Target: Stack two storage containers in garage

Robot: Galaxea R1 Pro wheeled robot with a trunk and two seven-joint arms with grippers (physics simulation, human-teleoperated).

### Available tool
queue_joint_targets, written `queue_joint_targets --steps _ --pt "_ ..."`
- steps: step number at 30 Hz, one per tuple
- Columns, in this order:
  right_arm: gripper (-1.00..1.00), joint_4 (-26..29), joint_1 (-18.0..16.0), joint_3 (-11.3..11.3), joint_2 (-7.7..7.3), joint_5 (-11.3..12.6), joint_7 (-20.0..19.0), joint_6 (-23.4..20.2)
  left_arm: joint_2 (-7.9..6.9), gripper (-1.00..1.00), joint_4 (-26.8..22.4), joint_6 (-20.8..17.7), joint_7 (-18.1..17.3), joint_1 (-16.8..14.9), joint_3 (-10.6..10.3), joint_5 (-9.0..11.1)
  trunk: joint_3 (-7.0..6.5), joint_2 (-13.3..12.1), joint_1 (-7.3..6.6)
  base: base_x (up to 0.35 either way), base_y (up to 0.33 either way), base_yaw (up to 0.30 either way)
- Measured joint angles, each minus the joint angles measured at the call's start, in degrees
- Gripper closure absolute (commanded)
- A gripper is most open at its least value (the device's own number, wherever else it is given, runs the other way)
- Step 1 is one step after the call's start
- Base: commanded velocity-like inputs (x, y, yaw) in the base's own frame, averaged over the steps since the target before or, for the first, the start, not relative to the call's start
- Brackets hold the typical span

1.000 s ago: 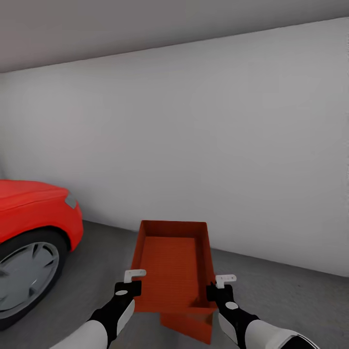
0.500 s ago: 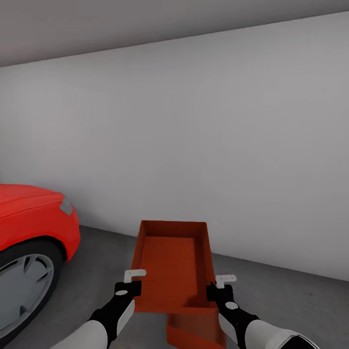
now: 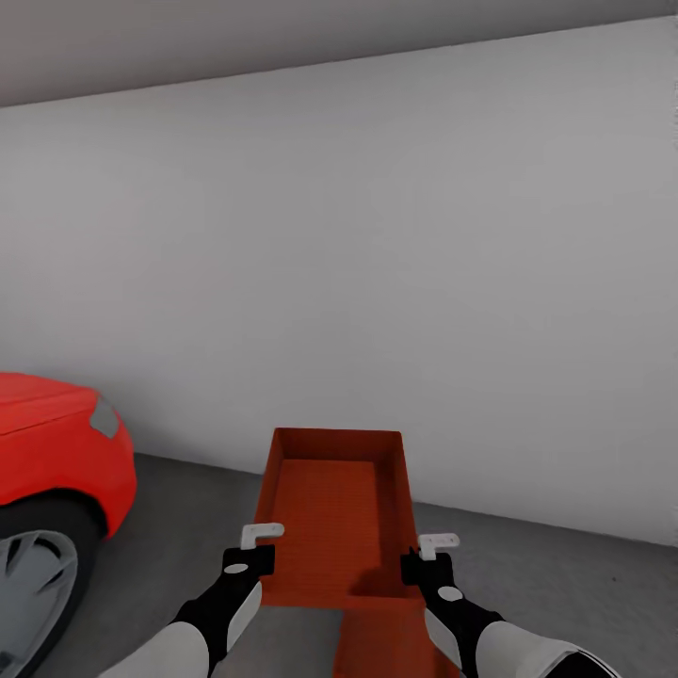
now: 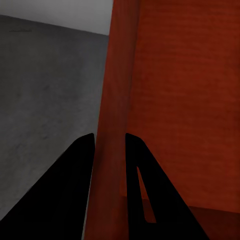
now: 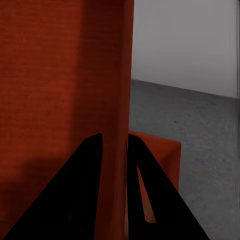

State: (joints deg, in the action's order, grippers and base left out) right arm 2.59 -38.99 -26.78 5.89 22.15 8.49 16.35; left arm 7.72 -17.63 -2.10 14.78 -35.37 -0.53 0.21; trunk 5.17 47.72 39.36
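Both tools are clamped on one storage container (image 3: pixel 334 513), held at the frame's lower centre: my left tool (image 3: pixel 252 556) pinches its left wall, my right tool (image 3: pixel 426 561) its right wall. Behind stands the white-grey wall (image 3: pixel 377 264), above the dark concrete floor (image 3: pixel 565 584). At lower left is the red car (image 3: pixel 47 443). Below the held bin, the second container (image 3: pixel 386 645) lies on the floor at bottom centre.
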Motion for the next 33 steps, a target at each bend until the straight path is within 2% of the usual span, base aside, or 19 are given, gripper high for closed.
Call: queue_joint_targets --steps 13,24,33 --pt "1.00 0.01 0.00 -0.01 0.00 0.01 0.01 0.04 0.01 1.00 0.00 0.06 -0.01 0.00 0.01 -0.06 0.00 0.00 0.00 0.300 0.202 -0.281" --pt "1.00 -0.01 -0.01 -0.03 0.00 0.01 0.02 0.04 0.00 1.00 0.04 0.08 0.04 0.00 -0.08 0.03 0.00 0.00 0.01 0.281 0.018 -0.282" --pt "1.00 -0.01 -0.02 -0.04 0.01 -0.02 0.00 -0.01 -0.02 1.00 0.06 0.08 0.04 0.01 -0.07 0.04 0.00 0.00 0.03 0.070 0.000 -0.215"
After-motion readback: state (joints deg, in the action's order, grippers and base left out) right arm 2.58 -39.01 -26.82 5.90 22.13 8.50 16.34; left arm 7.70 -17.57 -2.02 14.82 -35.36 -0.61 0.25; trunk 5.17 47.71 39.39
